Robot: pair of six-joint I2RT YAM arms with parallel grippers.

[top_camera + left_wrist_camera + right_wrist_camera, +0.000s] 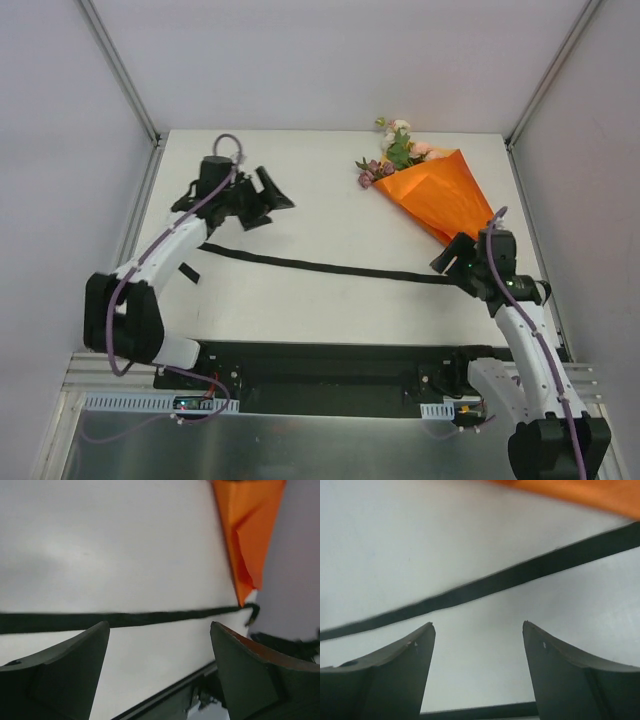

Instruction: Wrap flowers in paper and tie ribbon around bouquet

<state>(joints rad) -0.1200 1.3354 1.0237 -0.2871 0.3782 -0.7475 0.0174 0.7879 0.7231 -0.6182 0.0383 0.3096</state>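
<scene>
The bouquet lies at the table's back right as an orange paper [440, 195] cone, tip toward the right arm. The pink and mauve flowers [395, 150] show at its wide end. The black ribbon [320, 266] lies flat and nearly straight across the table's middle, touching the cone's tip. My left gripper [272, 205] hovers open above the back left, empty. In its wrist view the ribbon [125, 619] runs just beyond the left gripper [160, 625], with the paper [247, 530] far right. My right gripper [448, 264] stands open and empty by the cone's tip, over the ribbon's right end. Its wrist view shows the right gripper [478, 624] short of the ribbon [510, 577].
A short black strip [188, 272] lies beside the left arm's forearm. White walls close the table in at the back and both sides. A black rail [330, 360] runs along the near edge between the arm bases.
</scene>
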